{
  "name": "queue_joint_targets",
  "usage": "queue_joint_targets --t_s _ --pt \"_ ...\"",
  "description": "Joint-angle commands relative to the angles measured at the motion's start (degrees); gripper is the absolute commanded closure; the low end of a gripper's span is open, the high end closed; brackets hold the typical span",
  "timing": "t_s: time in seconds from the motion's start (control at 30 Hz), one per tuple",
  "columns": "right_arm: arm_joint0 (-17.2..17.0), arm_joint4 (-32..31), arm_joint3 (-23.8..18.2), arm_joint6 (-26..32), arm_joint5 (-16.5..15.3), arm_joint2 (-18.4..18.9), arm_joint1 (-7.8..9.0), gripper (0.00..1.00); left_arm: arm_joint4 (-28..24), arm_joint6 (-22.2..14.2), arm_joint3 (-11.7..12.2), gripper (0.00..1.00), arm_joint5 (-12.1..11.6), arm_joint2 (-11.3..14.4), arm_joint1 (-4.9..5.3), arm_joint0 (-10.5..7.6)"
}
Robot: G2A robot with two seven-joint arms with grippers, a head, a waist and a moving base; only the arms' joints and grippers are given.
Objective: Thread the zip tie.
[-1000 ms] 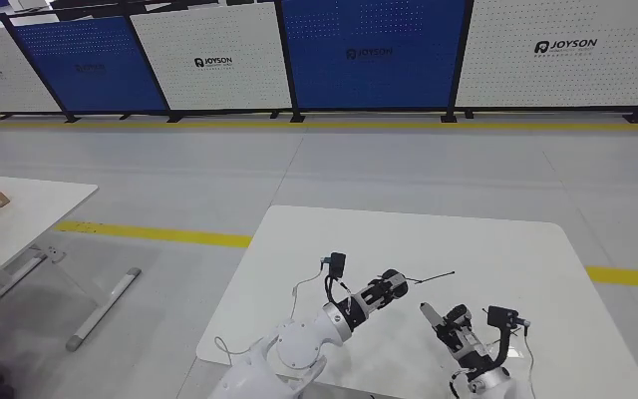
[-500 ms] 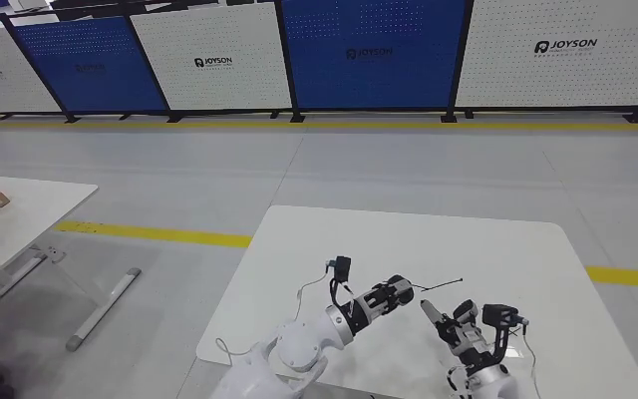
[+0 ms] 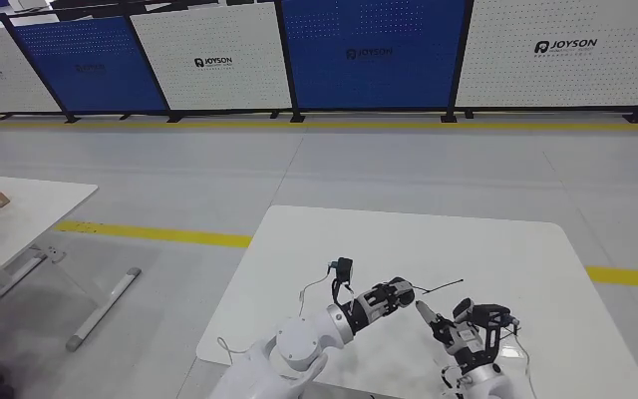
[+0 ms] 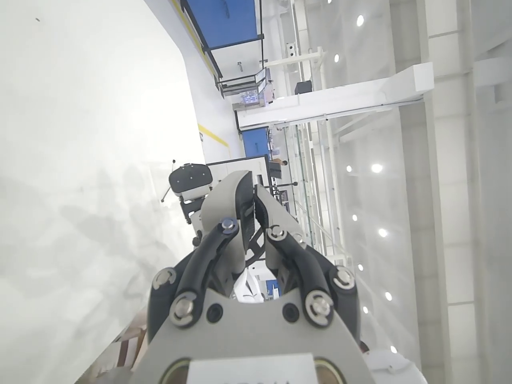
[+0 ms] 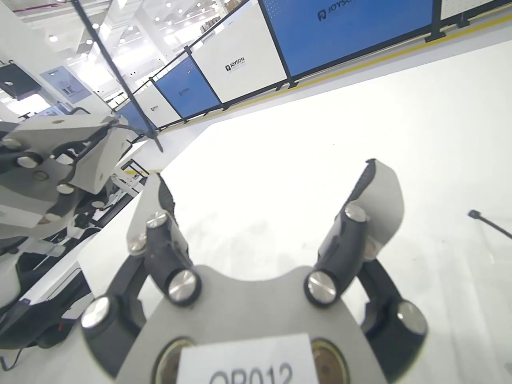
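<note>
A thin black zip tie (image 3: 439,287) is pinched in my left gripper (image 3: 404,292), which is shut on it well above the white table (image 3: 399,239). Its long strap sticks out to the right, over my right gripper (image 3: 441,313). The left wrist view has the left gripper (image 4: 255,197) with its pads pressed together. My right gripper (image 5: 266,185) stands open and holds nothing, well above the table. From there the zip tie (image 5: 106,57) runs up and away from the left gripper (image 5: 114,125), with a short end poking past the fingers.
A thin black strand with a small square end (image 5: 476,214) sticks out from the camera mount of the open gripper. The table's near edge is close behind both arms. Blue and white panels (image 3: 374,55) stand far behind.
The left gripper and the zip tie have drifted slightly right and toward the near edge. The right arm has shifted a little left, closer to the tie.
</note>
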Motion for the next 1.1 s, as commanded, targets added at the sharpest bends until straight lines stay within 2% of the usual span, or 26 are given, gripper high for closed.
queue_joint_targets --t_s 0.0,0.07,0.1,0.23,0.67,1.07 --pt "0.2 -0.6 0.2 -0.1 0.3 -0.1 -0.06 0.0 0.0 0.2 0.1 1.0 0.0 0.3 -0.08 -0.2" --pt "0.4 -0.7 0.3 -0.3 0.6 -0.3 -0.15 0.4 0.0 0.2 0.2 1.0 0.0 0.5 -0.13 -0.33" --pt "0.5 -0.7 0.5 -0.4 0.7 -0.4 -0.2 0.53 0.0 0.4 0.5 1.0 0.1 0.6 -0.17 -0.41" --pt "0.8 -0.5 0.7 0.0 -0.1 -0.6 -0.29 0.65 -0.2 0.9 1.1 1.0 0.2 0.9 -0.28 -0.63" --pt "0.5 1.3 -0.2 2.4 -3.7 0.0 -0.23 0.67 1.7 1.4 1.7 1.0 0.5 2.0 -0.44 -0.86" --pt "-0.1 0.7 -0.9 2.8 -4.6 0.1 -0.2 0.71 3.0 2.1 1.6 1.0 0.7 2.6 -0.51 -0.78"
